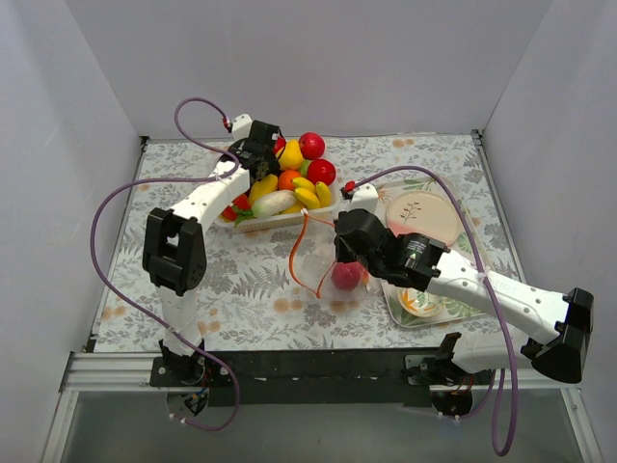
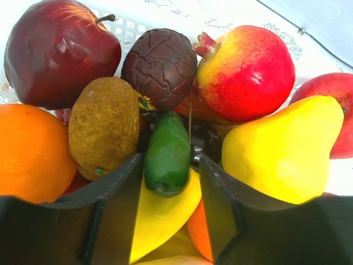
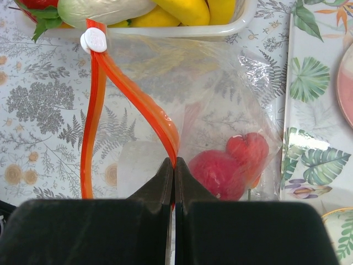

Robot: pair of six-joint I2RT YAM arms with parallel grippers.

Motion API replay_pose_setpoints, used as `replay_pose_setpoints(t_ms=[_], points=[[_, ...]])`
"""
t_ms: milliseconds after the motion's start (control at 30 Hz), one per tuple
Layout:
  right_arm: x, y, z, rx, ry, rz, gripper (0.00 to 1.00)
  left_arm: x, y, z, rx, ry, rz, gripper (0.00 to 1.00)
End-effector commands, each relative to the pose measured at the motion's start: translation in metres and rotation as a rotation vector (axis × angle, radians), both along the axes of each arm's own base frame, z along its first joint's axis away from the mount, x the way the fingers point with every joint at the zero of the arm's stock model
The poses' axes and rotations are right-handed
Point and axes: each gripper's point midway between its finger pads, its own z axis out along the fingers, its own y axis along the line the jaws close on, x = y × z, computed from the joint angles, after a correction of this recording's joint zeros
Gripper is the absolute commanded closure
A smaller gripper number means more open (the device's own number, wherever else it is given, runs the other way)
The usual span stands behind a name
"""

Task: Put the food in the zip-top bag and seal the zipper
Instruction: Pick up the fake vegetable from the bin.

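Note:
The food (image 1: 301,179) is piled in a white slatted basket (image 1: 289,221). My left gripper (image 1: 258,164) is down in that pile. In the left wrist view its gripper (image 2: 170,165) stands open, the jaws on either side of a green pepper-like piece (image 2: 167,150) lying on a yellow banana (image 2: 160,215). The zip-top bag (image 1: 323,262) lies in front of the basket with red food (image 3: 220,174) inside. My right gripper (image 3: 174,163) is shut on the zipper (image 3: 140,102), holding the mouth open. The white slider (image 3: 94,40) sits at the zipper's far end.
Around the left jaws lie a dark red apple (image 2: 58,49), a brown kiwi (image 2: 105,124), an orange (image 2: 30,152), a yellow pear (image 2: 281,149) and a red pomegranate (image 2: 248,72). A leaf-patterned tray (image 1: 393,311) at the right holds a pink-and-cream plate (image 1: 421,217).

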Motion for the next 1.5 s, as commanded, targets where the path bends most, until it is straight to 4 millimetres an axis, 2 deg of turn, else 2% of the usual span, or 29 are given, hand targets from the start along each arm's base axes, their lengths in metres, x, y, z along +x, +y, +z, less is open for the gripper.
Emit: replay_pose_setpoints(t_ms=[0,100,200,467,1067,1467], points=[[0.002,-0.002,0.01,0.043,-0.021,-0.017,0.99,0.007,0.0,0.024,-0.02,-0.057,0.014,0.59],[0.002,-0.002,0.009,0.04,-0.022,-0.017,0.99,0.006,0.0,0.03,-0.024,-0.065,0.006,0.67],[0.004,-0.002,0.009,0.034,-0.024,-0.019,0.99,0.004,0.001,0.042,-0.027,-0.084,-0.001,0.69],[0.007,0.002,0.005,0.016,-0.022,-0.022,0.99,-0.003,0.001,0.072,-0.036,-0.129,-0.034,0.71],[0.011,0.011,0.0,0.0,-0.015,-0.017,0.99,-0.022,-0.001,0.111,-0.064,-0.153,-0.102,0.71],[0.015,0.016,-0.005,-0.019,-0.012,-0.016,0.99,-0.046,0.013,0.141,-0.066,-0.234,-0.101,0.71]])
